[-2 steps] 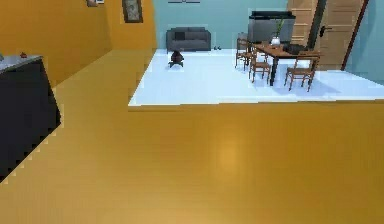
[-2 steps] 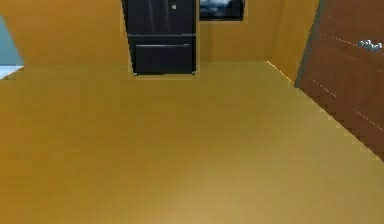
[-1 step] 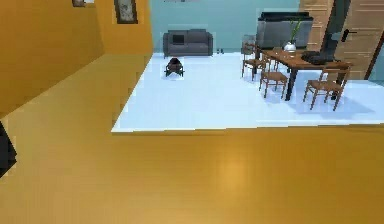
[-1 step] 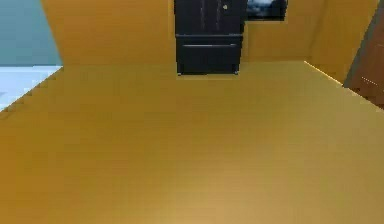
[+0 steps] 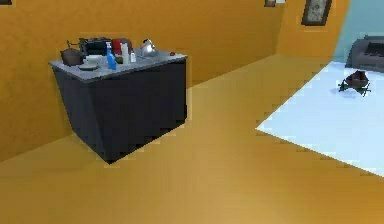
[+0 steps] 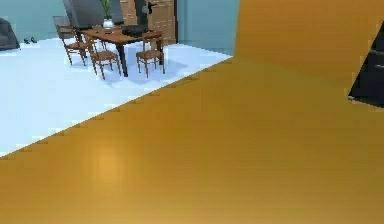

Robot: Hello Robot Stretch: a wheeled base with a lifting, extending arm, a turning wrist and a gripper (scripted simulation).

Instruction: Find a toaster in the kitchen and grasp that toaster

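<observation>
A dark counter block (image 5: pixel 125 100) with a grey top stands at the forward view's left, against an orange wall. Small things crowd its top. A dark boxy appliance (image 5: pixel 94 46) at the back could be the toaster, though its shape is too small to be sure. Beside it are a blue bottle (image 5: pixel 111 58), a red item (image 5: pixel 121 47), a silvery kettle (image 5: pixel 148 47), a dark pot (image 5: pixel 71 57) and a grey plate (image 5: pixel 90 66).
Orange floor runs from the counter to a pale blue floor (image 5: pixel 325 115) at the right, where a small dark object (image 5: pixel 355 83) lies near a grey seat (image 5: pixel 368 52). The arm side view has a wooden table with chairs (image 6: pixel 120 42) far off and a dark panel (image 6: pixel 371 72) at its right edge.
</observation>
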